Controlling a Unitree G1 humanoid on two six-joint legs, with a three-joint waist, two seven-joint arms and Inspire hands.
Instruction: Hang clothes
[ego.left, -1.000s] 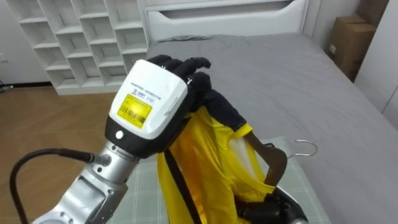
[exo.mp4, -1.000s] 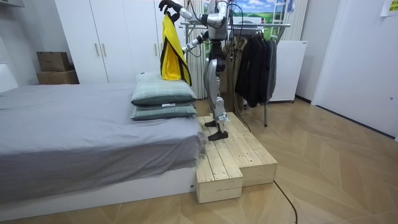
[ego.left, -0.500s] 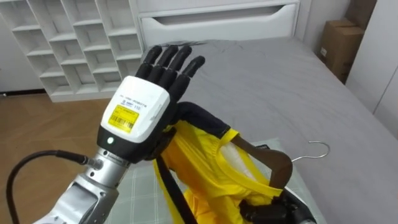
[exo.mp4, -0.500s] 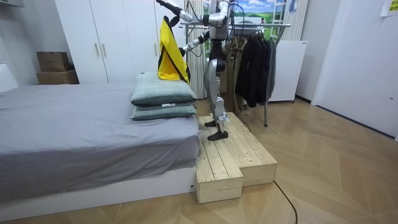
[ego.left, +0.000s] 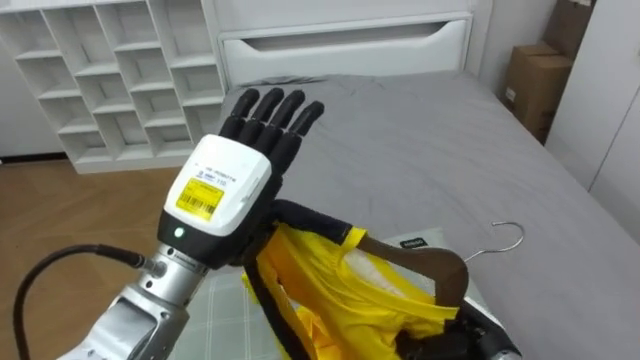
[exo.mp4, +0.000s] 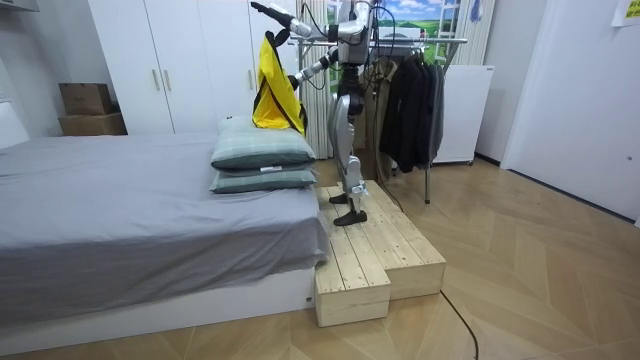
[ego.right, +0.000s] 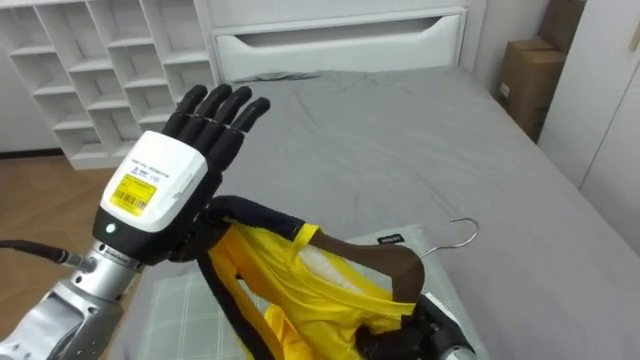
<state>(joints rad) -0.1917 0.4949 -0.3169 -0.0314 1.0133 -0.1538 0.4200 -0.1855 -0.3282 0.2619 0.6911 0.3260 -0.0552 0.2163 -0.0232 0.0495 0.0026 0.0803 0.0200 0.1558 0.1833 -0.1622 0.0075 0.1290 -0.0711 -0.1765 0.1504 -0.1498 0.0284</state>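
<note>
We hold our left hand's (ego.left: 225, 188) fingers (ego.left: 283, 108) straight and apart above the slick yellow shirt (ego.left: 330, 288) on its curved wooden hanger (ego.left: 443, 268).

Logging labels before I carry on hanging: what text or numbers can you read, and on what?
On the back of the left hand, yellow sticker: barcode and small print, too blurred to read.
Beside the hanger, dark tag: white print, too small to read.
On the cardboard box, white label: too small to read.
Nothing here can be quoted.
</note>
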